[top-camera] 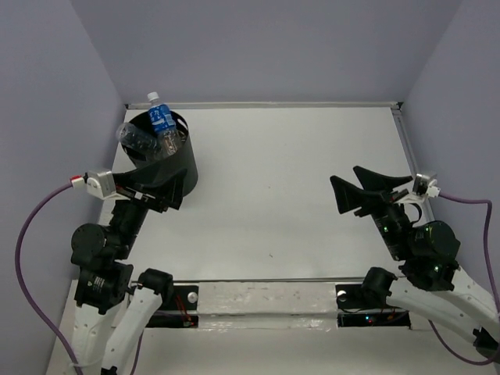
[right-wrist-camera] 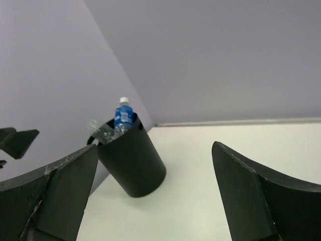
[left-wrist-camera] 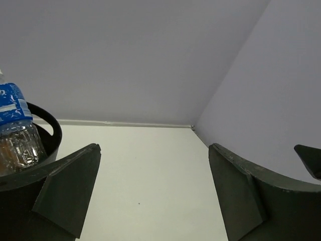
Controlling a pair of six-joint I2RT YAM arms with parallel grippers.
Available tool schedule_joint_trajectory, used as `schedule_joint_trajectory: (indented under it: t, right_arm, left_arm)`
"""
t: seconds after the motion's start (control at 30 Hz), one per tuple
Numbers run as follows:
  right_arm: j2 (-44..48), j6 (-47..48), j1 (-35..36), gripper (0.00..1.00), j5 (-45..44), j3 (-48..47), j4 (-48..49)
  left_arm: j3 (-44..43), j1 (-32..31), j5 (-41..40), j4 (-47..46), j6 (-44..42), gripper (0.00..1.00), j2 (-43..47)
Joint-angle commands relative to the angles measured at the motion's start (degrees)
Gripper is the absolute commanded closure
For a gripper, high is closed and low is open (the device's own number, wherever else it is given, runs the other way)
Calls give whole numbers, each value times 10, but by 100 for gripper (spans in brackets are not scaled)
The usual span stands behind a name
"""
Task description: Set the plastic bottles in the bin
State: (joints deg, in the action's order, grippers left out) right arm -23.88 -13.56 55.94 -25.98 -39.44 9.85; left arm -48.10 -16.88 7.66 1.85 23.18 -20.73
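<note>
Lavender walls (top-camera: 273, 47) enclose a white table (top-camera: 281, 195); plastic bottles (top-camera: 162, 119) fill the corner bin (top-camera: 186, 156), while left gripper (left-wrist-camera: 153, 150) and right gripper (right-wrist-camera: 154, 148) both gape.

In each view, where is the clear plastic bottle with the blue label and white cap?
Top external: upper left, the bottle stands in the tall black cylindrical bin.
Left wrist: bottle at far left edge, inside the bin's rim.
Right wrist: bottle left of centre, poking from the bin.
Shared landmark: the bin.

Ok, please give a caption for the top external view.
Bottles in black bin; left pincer and right pincer open, empty.
</note>
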Motion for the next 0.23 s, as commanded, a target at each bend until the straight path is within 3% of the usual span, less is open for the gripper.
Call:
schedule_joint_trajectory:
  t: [0.0, 0.2]
  right_arm:
    - [16, -30, 3, 0, -63, 28, -131]
    - [-15, -30, 3, 0, -65, -17, -128]
  left_arm:
    - [7, 1, 66, -41, 17, 1, -11]
    - [-12, 1, 79, -62, 17, 1, -50]
